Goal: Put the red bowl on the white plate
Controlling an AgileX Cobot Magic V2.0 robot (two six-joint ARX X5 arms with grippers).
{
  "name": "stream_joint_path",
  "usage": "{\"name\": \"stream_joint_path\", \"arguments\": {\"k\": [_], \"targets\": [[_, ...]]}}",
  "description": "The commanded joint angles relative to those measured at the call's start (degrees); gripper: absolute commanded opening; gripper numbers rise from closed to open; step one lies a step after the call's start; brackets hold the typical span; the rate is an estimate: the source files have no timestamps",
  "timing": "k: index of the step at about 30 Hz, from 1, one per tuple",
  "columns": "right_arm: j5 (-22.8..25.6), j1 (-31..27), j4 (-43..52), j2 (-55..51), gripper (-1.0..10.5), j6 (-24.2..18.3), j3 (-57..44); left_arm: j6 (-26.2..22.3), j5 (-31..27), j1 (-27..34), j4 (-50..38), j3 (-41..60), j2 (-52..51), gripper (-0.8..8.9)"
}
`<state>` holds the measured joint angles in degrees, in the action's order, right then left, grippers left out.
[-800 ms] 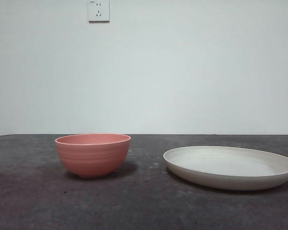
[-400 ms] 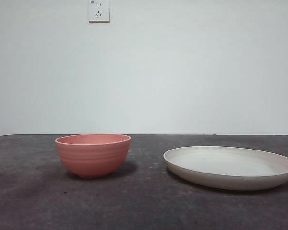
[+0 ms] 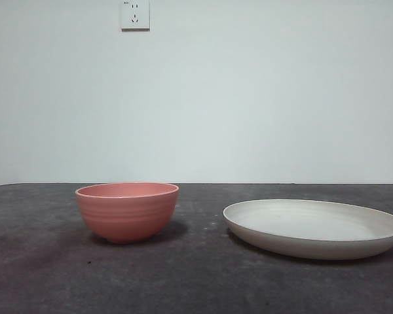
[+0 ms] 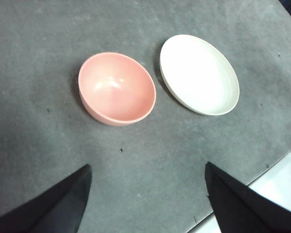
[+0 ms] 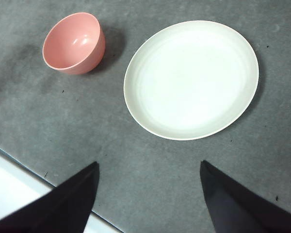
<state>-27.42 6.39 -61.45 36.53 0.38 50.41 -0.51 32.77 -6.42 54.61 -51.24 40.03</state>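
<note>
— Left side of the table [image 3: 196, 281]?
— Red bowl [image 3: 127, 212], upright, resting on the dark surface, empty as far as visible from this low angle.
— And right?
— White plate [image 3: 314, 229], flat on the table, near the bowl but apart from it.
— Behind?
— Pale wall [image 3: 249, 98], with an outlet [image 3: 135, 14] high up, above the bowl.

You are looking at a bare indoor test setup, more lab bench than home. A dark grey, mottled table [image 3: 196, 281] runs up to a plain white wall [image 3: 249, 98] that carries only a white power socket [image 3: 135, 14]. On the table you have just a red bowl [image 3: 127, 211] and a white plate [image 3: 314, 228], with no furnishing around them.
</note>
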Motion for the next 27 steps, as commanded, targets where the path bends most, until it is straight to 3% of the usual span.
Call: {"name": "stream_joint_path", "arguments": {"k": [1,12,27], "targets": [[-0.2,0.2,0.5,0.4,3.3,-0.4,1.0,0.7,-1.4,-1.1,-0.6,-3.1,3.1,3.77],[-0.2,0.2,0.7,0.4,3.3,-0.4,1.0,2.6,-9.3,-9.2,-6.5,-11.3,20.6,3.74],[-0.2,0.2,0.7,0.4,3.3,-0.4,1.0,3.1,-23.6,-16.0,-18.6,-12.3,41.5,3.74]]}}
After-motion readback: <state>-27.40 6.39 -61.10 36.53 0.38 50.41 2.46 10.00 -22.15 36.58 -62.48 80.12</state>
